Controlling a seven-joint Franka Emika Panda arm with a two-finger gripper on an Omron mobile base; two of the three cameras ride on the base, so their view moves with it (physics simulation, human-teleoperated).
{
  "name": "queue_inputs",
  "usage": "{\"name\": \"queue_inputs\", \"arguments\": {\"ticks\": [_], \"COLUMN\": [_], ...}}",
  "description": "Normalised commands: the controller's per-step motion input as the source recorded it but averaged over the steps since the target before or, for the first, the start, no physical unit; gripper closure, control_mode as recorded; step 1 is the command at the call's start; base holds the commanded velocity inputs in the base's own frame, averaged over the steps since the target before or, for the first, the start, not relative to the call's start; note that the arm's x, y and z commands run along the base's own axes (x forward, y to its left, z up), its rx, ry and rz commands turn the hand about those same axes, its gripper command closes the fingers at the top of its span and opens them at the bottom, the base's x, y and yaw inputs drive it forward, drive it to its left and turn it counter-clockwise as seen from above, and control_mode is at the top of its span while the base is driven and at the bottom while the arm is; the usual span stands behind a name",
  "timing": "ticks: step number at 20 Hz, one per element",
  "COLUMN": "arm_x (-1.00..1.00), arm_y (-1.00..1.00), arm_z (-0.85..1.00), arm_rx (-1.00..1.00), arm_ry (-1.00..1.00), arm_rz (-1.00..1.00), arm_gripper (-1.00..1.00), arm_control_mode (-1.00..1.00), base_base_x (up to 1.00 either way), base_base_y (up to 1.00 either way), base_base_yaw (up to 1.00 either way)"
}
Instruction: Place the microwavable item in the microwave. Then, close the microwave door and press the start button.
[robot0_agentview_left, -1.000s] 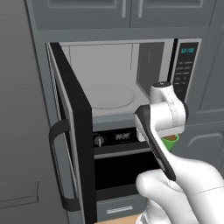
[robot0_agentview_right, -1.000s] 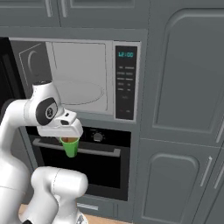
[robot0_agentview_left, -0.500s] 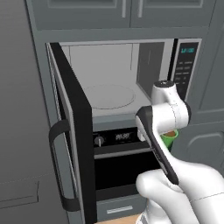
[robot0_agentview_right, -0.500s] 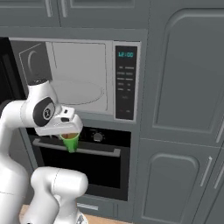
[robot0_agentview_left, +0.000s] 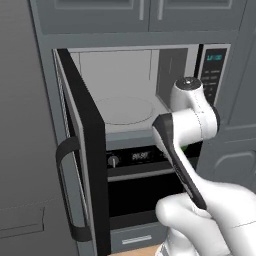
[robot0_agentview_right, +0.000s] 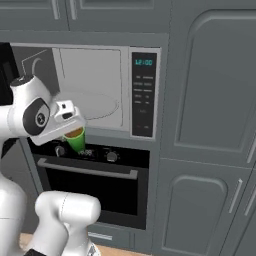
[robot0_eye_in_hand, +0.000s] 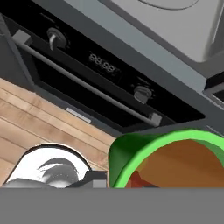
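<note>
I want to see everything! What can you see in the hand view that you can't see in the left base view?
The hand view alone shows the brown liquid inside the green cup, seen from just above its rim.

The left base view alone shows the open microwave door swung out to the left, the round turntable, the control panel and the upper cabinets.

Both show the black oven with its knobs and display, and part of the microwave's pale grey floor.
</note>
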Motion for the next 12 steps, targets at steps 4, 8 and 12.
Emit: {"name": "queue_inputs", "arguments": {"ticks": [4, 8, 12], "arm_x": [0.7, 0.98, 0.99], "arm_y": [0.39, 0.14, 0.19], "arm_z": [0.37, 0.16, -0.08], "arm_rx": [-0.09, -0.06, -0.06], "arm_ry": [0.0, 0.0, 0.01], "arm_rz": [0.17, 0.07, 0.03], "arm_gripper": [1.0, 1.0, 1.0], "arm_control_mode": [-1.0, -1.0, -1.0], "base_base_x": [0.0, 0.0, 0.0], "base_base_y": [0.0, 0.0, 0.0], "base_base_yaw": [0.0, 0.0, 0.0]}}
